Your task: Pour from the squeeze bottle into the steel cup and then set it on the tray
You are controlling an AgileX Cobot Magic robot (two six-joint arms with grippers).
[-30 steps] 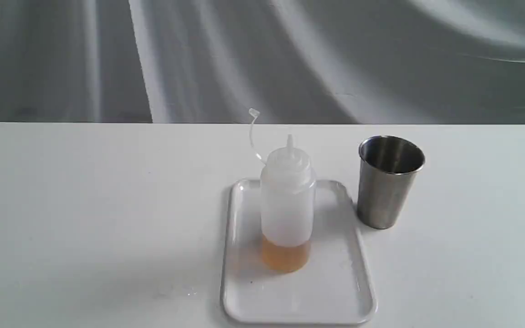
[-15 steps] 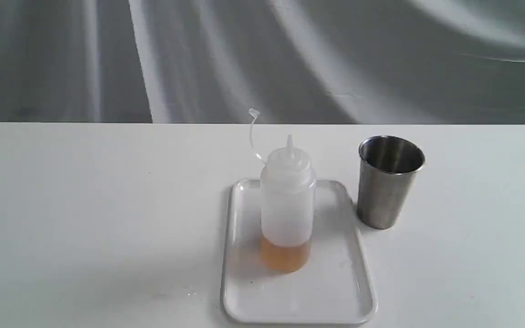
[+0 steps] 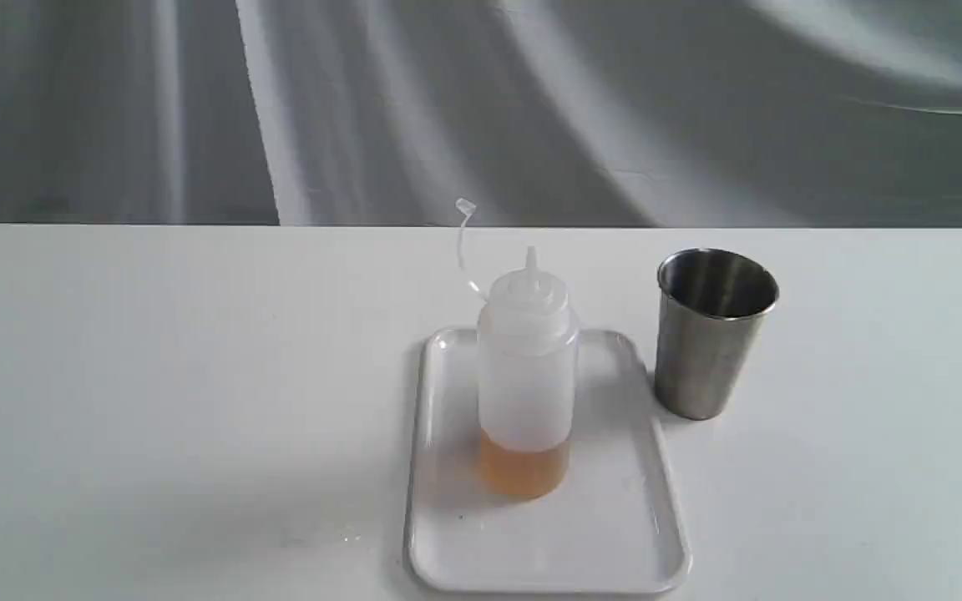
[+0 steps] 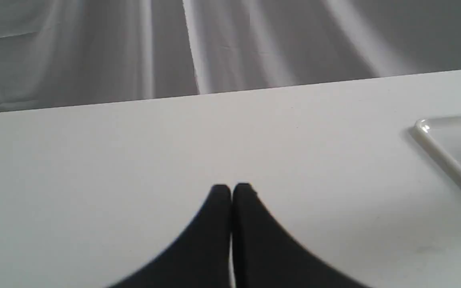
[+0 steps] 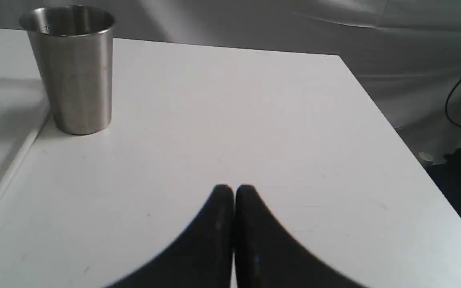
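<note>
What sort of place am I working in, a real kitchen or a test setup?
Most likely a staged test bench, not a kitchen: a plain white table, a draped grey cloth backdrop, and just the squeeze bottle, steel cup and tray set out.

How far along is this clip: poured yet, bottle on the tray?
The bottle stands upright on the tray, uncapped. Nothing is in hand: left end effector and right end effector are shut, empty. The cup sits beside the tray; its contents are hidden, so the pour is unconfirmed.
</note>
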